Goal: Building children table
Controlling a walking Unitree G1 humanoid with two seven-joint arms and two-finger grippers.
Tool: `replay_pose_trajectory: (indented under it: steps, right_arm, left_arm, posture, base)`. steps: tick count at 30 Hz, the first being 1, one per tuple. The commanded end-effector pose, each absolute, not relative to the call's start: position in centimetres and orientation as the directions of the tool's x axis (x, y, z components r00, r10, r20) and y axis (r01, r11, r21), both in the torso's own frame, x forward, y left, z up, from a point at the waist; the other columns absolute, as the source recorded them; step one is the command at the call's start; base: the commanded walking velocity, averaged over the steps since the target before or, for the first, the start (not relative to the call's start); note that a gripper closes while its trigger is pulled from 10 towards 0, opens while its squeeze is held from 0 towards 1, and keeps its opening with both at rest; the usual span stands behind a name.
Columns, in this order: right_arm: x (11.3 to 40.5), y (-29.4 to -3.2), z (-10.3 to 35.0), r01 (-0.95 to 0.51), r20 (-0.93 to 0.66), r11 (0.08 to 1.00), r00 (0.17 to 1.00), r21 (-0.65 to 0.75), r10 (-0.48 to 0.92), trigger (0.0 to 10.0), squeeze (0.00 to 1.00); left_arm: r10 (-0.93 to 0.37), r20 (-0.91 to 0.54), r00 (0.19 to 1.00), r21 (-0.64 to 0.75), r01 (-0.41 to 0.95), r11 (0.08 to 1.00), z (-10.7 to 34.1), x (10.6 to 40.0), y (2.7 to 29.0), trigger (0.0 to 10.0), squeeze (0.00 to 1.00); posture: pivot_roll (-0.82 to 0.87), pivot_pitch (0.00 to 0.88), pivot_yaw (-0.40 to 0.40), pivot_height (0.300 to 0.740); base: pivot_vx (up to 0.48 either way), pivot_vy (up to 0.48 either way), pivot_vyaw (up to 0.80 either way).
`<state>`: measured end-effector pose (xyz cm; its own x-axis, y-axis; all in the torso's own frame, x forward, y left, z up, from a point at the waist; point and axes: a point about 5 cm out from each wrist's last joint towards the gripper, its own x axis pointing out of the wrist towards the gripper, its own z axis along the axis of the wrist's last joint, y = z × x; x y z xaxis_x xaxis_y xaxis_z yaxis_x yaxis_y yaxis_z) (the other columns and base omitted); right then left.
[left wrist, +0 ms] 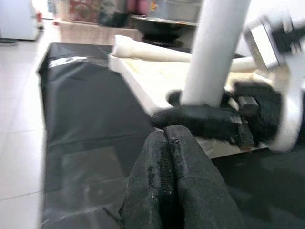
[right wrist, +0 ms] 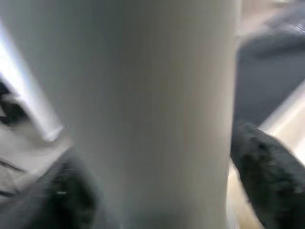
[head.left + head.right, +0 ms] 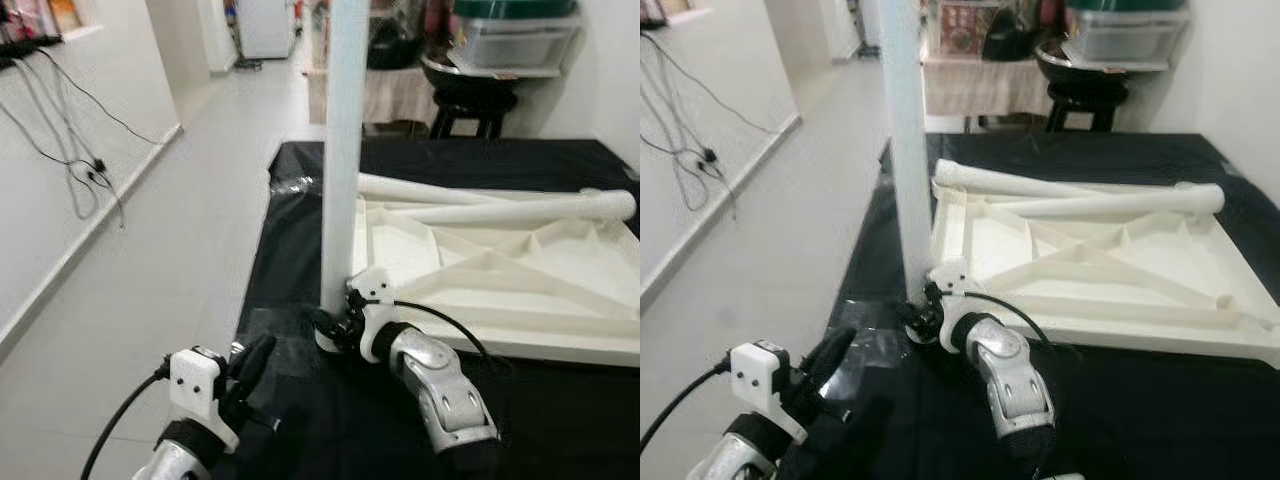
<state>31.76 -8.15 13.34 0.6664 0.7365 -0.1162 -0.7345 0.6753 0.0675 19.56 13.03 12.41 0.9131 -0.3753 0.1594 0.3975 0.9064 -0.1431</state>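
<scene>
The white plastic tabletop panel (image 3: 500,270) lies upside down on a black plastic sheet (image 3: 290,200) spread over a table, ribbed underside up, so that its corner sockets are reachable. 1 white cylindrical table leg (image 3: 344,150) stands upright at the panel's near left corner. The right claw (image 3: 335,325) grasps this leg at its base, 1 finger on each side, as the right wrist view confirms; the low grip appears intended to hold the leg, which is not in a socket. 2 more white legs (image 3: 500,205) lie loose across the far side of the panel, not yet fitted.

The left claw (image 3: 250,365) rests on the sheet, to the near left of the gripped leg, clenched with its fingers (image 1: 176,181) pressed together and carrying nothing.

Clearance: bare sheet lies left of and in front of the corner, giving the left arm room to approach. The sheet's left edge lies above pale floor tiles (image 3: 170,240). The panel's raised rim sits close beside the right claw, limiting travel on that side.
</scene>
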Motion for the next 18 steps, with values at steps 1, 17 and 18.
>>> replay_pose_trajectory:
  steps: [1,17,18]
  right_arm:
    - [32.2,-7.8,14.7,-0.777,-0.057,0.625,0.622,0.077,0.781,10.0,1.00]
    - [34.9,-8.4,16.1,-0.985,-0.185,0.170,0.162,0.030,0.969,10.0,0.00]
    - [35.0,-8.3,16.2,-0.986,-0.182,0.165,0.156,0.036,0.971,10.0,0.00]
  left_arm:
    - [-0.373,0.141,0.917,-0.146,0.392,0.908,12.2,19.4,13.2,10.0,0.00]
    - [-0.375,0.141,0.916,-0.146,0.393,0.908,12.1,19.6,13.1,10.0,0.00]
    - [-0.375,0.140,0.916,-0.146,0.394,0.908,12.1,19.6,13.1,10.0,0.00]
  posture:
    - [-0.01,0.056,0.012,0.740]
    - [0.02,0.040,0.019,0.740]
    - [0.02,0.042,0.018,0.740]
  base:
    - [0.000,0.000,0.00]
    - [0.000,0.000,0.00]
    - [0.000,0.000,0.00]
